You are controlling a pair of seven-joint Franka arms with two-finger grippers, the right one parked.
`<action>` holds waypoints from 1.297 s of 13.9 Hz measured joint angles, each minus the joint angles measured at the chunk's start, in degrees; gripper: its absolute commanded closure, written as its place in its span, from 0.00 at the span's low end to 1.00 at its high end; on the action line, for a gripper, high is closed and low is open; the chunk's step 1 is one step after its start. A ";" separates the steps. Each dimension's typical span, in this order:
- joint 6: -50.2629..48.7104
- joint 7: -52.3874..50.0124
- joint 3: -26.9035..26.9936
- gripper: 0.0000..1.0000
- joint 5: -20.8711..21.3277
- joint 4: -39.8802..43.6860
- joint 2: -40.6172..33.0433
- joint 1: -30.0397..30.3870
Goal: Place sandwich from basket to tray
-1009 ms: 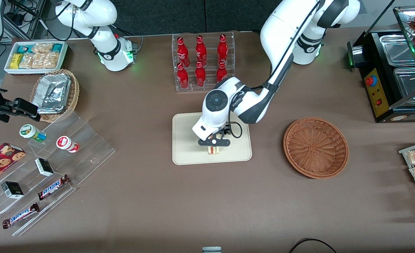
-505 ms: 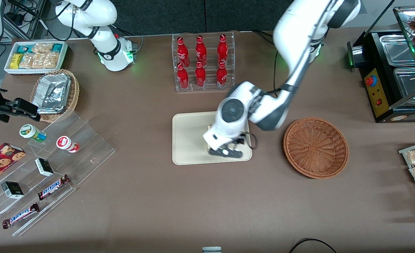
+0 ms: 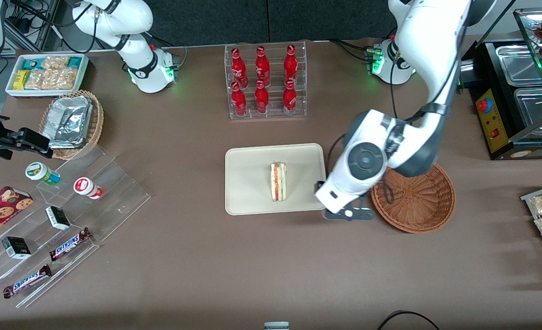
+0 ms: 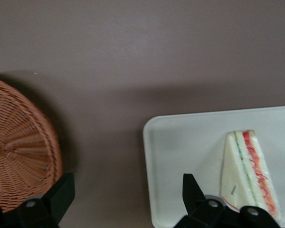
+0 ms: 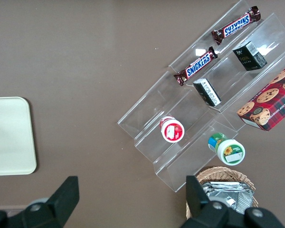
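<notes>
Gripper [image 3: 348,214] over the counter [image 3: 252,266], between tray [image 3: 248,201] and wicker basket [image 3: 413,195], jaws spread, nothing held. Sandwich [image 3: 278,181] on the tray, filling stripe up. Six red bottles in a clear rack [image 3: 265,81] farther off.

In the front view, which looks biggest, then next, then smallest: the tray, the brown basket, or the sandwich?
1. The tray looks biggest.
2. The basket is next, though the arm covers part of it, so these two are close.
3. The sandwich is clearly smallest; it lies on the tray.

The gripper hangs open above the table between tray and basket.
</notes>
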 measured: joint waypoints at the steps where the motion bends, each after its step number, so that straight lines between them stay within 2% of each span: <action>1: -0.17 1.29 0.03 0.00 0.01 -0.59 -0.85 1.67; 8: -2.63 10.20 0.10 0.00 -0.05 -8.01 -11.58 13.73; 13: -10.94 14.83 0.08 0.00 -0.06 -11.45 -19.37 17.92; 18: -15.28 15.51 0.06 0.00 -1.82 -14.70 -27.93 20.81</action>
